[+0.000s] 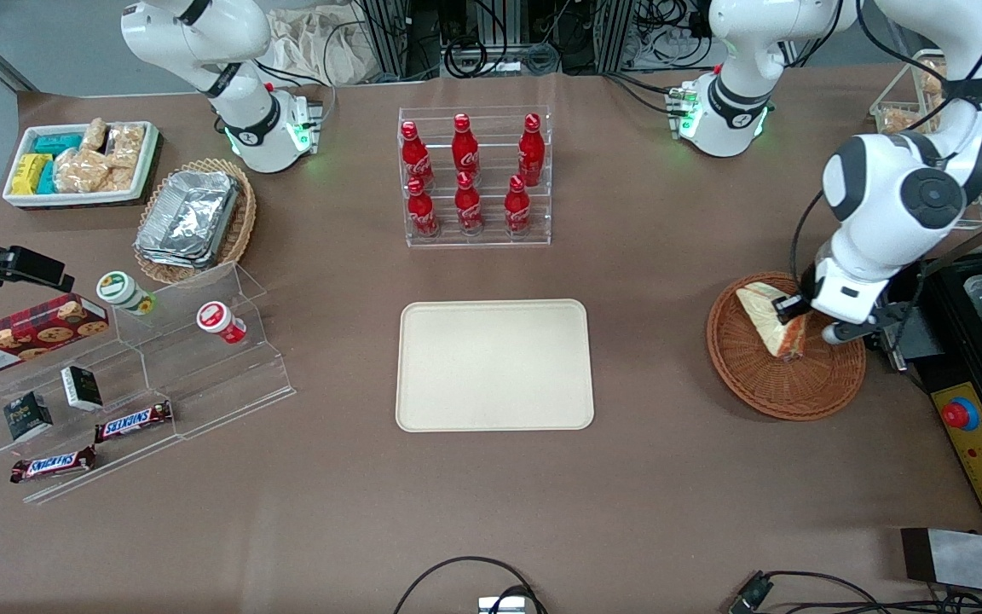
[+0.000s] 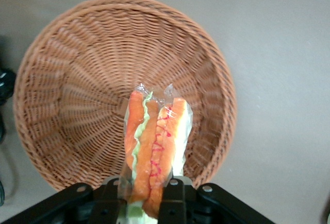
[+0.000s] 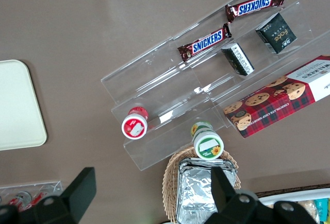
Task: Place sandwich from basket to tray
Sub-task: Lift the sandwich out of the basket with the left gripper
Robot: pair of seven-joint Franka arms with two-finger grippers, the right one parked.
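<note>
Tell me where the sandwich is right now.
The sandwich is over the round basket, gripped between the gripper's fingers, toward the working arm's end of the table.

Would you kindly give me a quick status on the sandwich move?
End effector shut on sandwich, over basket. Tray bare, waiting. Nothing in the way.

Left arm bent down, gripper pinching

The left arm reaches down at its end of the table. Its gripper (image 2: 143, 195) is well above the basket (image 1: 785, 375), with both fingers (image 2: 174, 199) squeezed onto the sandwich (image 2: 154, 152).
</note>
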